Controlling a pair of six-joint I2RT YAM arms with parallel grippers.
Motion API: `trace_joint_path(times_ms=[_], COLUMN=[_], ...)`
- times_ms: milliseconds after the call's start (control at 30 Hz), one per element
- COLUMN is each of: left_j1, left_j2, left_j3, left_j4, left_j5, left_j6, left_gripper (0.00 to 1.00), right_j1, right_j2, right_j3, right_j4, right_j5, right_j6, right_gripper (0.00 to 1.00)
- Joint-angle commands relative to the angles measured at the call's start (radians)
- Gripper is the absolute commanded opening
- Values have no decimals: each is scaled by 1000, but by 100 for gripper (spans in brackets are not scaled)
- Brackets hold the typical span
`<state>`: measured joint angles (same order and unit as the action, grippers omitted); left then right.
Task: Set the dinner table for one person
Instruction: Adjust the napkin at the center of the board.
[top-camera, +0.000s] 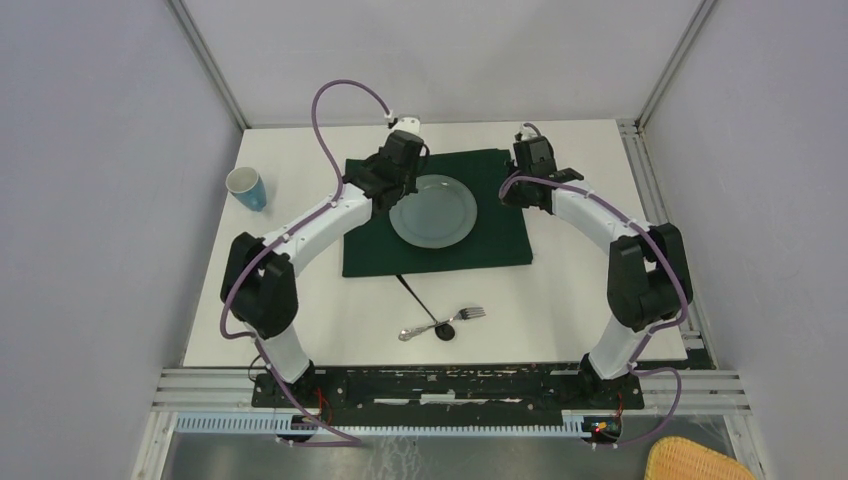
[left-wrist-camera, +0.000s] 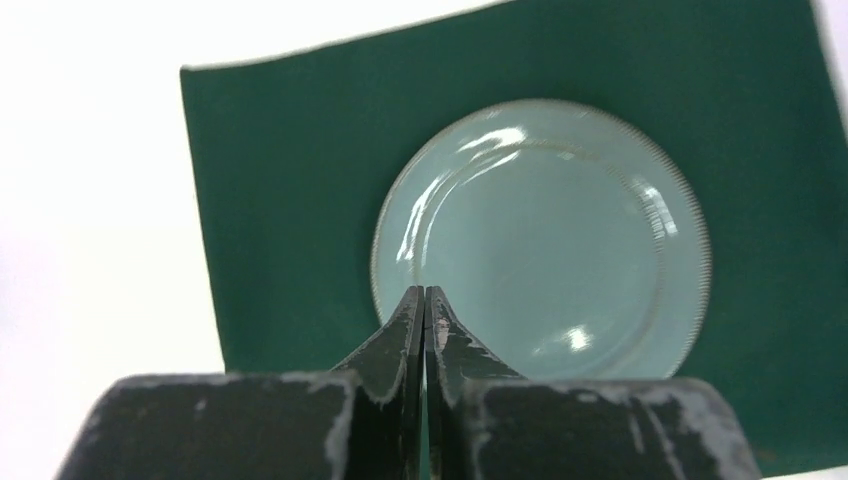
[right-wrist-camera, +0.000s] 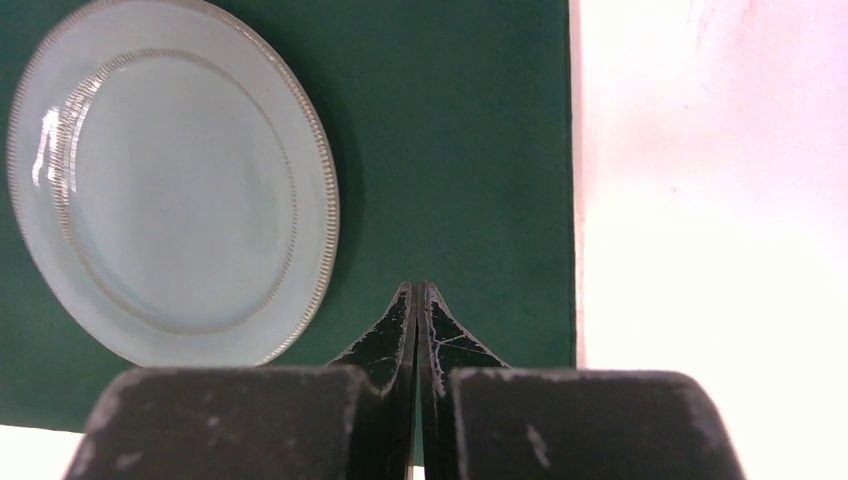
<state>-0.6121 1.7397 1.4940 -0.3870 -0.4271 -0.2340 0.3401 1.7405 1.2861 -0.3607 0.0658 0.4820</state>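
Note:
The dinner table (top-camera: 300, 310) is a large white tabletop. A dark green cloth (top-camera: 370, 250) lies at its middle with a pale blue-green plate (top-camera: 433, 210) on it. A silver fork (top-camera: 467, 314) and a black utensil (top-camera: 425, 305) lie on the table in front of the cloth. A blue cup (top-camera: 247, 188) stands at the far left. My left gripper (top-camera: 390, 190) is shut and empty above the plate's left rim (left-wrist-camera: 425, 290). My right gripper (top-camera: 525, 190) is shut and empty above the cloth, right of the plate (right-wrist-camera: 418, 287).
Grey walls and metal frame posts enclose the table on three sides. A yellow woven basket (top-camera: 695, 460) sits off the table at the near right. In the right wrist view, bare white tabletop (right-wrist-camera: 700, 250) lies beyond the cloth's right edge.

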Motion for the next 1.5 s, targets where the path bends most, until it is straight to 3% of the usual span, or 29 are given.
trace_joint_path(times_ms=[0,467,900,1467], left_j1=[15,69,175,216], left_j2=[-49,22,-13,-23], left_j3=[-81,-182,-223,-223], left_j4=[38,85,108,108], left_j5=[-72,-77,18,68], left_j6=[-119,-209,-250,-256], left_gripper=[3,2,2,3], right_j1=[1,0,0,-4], right_j2=[8,184,303,318], right_j3=[19,114,258,205], right_j4=[-24,11,-15,-80], right_j5=[42,39,49,81], right_j6=[-74,-107,-131,-100], right_gripper=[0,0,0,0])
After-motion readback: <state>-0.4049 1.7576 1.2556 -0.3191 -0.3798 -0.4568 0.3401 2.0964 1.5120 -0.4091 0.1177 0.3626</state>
